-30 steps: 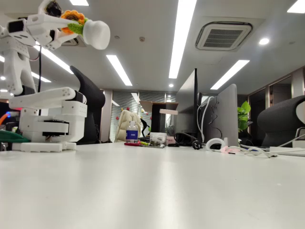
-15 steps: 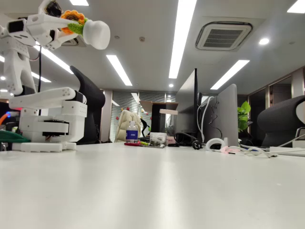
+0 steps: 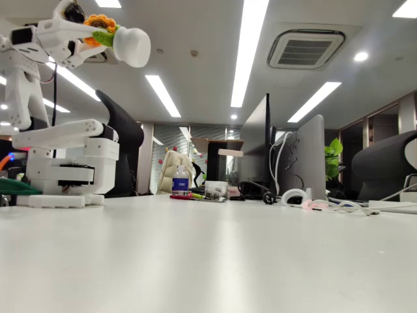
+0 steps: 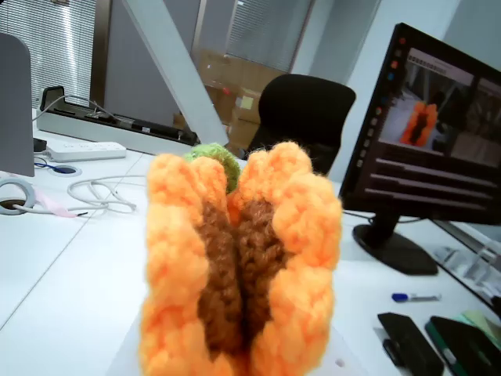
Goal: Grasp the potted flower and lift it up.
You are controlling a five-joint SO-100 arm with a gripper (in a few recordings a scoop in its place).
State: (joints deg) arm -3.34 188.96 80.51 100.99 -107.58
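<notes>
We see the claw (image 3: 91, 32) squeezed tight on the potted flower (image 3: 124, 40), holding it sideways, high up above the white worktop (image 3: 215, 254).

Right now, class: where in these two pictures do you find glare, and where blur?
Fixed view: ceiling strip lights glare bright white, and the table is soft up close. Wrist view: the flower looms slightly blurred, the pen behind it sharper.
</notes>
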